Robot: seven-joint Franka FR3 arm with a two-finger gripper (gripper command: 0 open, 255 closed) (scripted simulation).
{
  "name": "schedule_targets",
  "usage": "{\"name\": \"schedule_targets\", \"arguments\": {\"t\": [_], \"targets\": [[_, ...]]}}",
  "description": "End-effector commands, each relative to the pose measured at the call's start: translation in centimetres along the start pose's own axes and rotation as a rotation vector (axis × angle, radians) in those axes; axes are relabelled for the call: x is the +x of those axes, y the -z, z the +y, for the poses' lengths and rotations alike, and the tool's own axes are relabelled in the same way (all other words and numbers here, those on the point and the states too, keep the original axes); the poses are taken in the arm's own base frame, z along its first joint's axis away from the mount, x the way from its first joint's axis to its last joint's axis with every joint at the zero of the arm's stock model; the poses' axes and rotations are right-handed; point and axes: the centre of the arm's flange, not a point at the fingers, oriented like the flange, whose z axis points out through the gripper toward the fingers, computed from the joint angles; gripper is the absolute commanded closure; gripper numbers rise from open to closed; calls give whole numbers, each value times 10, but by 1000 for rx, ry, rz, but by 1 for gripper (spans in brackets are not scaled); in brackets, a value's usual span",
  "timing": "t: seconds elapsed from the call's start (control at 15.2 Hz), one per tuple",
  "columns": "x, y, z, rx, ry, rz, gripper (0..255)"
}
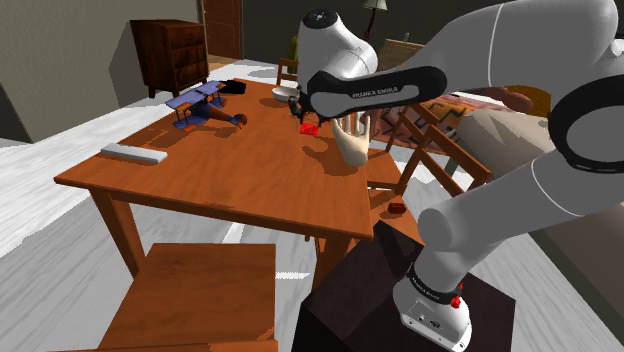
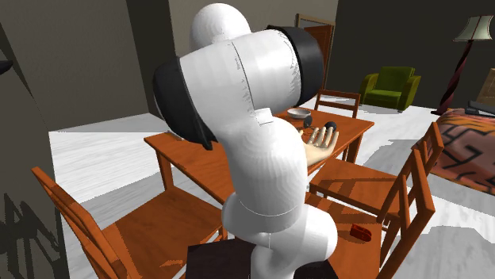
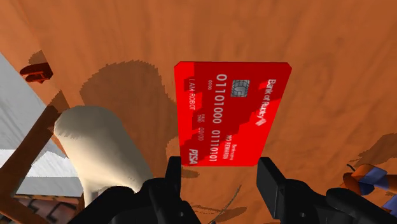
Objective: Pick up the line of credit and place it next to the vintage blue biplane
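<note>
Your arm (image 1: pixel 500 50) comes up off the stand (image 1: pixel 350 290), folds at a high elbow and sends the forearm out over the wooden table (image 1: pixel 250 180). The wrist is bent down, so the hand looks straight at the tabletop. In the second exterior view, the arm's white bulk stands in front of most of the table.

The gripper (image 3: pixel 221 168) holds the red bank card (image 3: pixel 232 111). Its fingers (image 3: pixel 173 179) are closed, one on each side of the card's near edge, gripping it. The card is held above the wood, its face toward the wrist camera, chip and number showing.

Take the cream hand model (image 1: pixel 352 147) as your marker. It stands on its wrist with fingers up, near the table's edge, and the card is just beside it. The blue biplane (image 1: pixel 205 108) is well apart from the hand model, on the far side of the card from it. A white bowl (image 1: pixel 285 92) sits near the hand model, between it and the biplane. A flat grey bar (image 1: pixel 135 154) lies farther from the hand model than the biplane does.
</note>
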Motion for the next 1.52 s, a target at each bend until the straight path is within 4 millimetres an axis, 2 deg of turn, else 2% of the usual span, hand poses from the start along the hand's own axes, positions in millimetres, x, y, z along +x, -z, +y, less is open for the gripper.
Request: {"name": "schedule_targets", "arguments": {"t": [0.0,1.06,1.12,1.45], "targets": [[10,-4,-17,0,0,0,255],[110,-66,-193,0,0,0,255],[113,-68,-198,0,0,0,255],[98,-90,-198,0,0,0,255]]}}
